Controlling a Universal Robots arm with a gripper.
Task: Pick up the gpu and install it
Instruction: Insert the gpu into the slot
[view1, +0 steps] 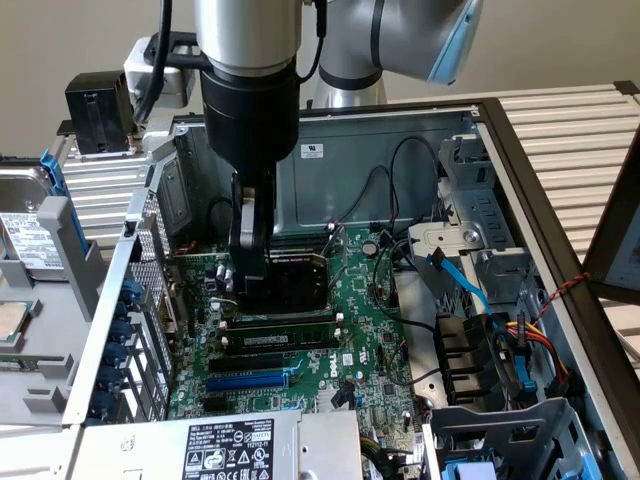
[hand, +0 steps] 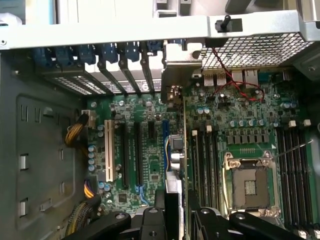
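You are seeing the tool (view1: 262, 282) hanging from the arm down into the open computer case (view1: 400, 150), just left of centre in the exterior view, and it is pinching the gpu (view1: 292, 285) between its black fingers. The card's dark block is sitting over the green motherboard (view1: 370, 330), just above the black slots (view1: 278, 335) in that frame and above the blue slot (view1: 248, 381). The power supply (view1: 230, 450) is filling the lower edge of the frame, and the slatted surface (view1: 570, 130) is running along the exterior view's right, beside the case. Through the wrist view you are looking along the gpu (hand: 176, 155) edge-on: the tool (hand: 172, 222) is clamping it from both sides, and the card's silver bracket (hand: 175, 70) is pointing toward the row of rear slot covers (hand: 120, 70). The card is lining up just beside a blue slot (hand: 164, 132) on the motherboard (hand: 145, 110), between the white slot (hand: 108, 150) and the empty processor socket (hand: 250, 182). You cannot tell whether its lower edge is touching the board.
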